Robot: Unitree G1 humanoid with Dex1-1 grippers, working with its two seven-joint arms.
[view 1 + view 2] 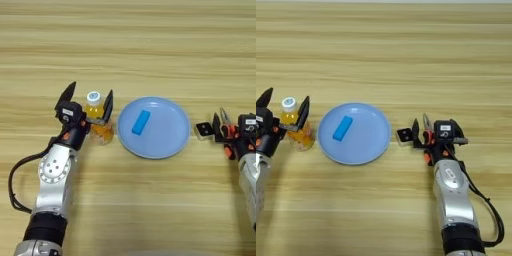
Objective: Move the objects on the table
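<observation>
The small bottle of orange drink (96, 121) stands upright just left of a blue plate, white cap up. My left gripper (87, 99) is open, one finger on each side of the bottle's top. It is not closed on the bottle. The tiny black cube (404, 135) lies on the table (150, 45) by the plate's right rim. Right of the cube, the orange-handled pliers (427, 126) sit at my right gripper (432, 131), metal tip pointing away from me.
A light-blue plate (165, 142) lies mid-table with a small blue block (141, 122) on it. Both forearms reach in from the near edge, the left with a black cable looping beside it.
</observation>
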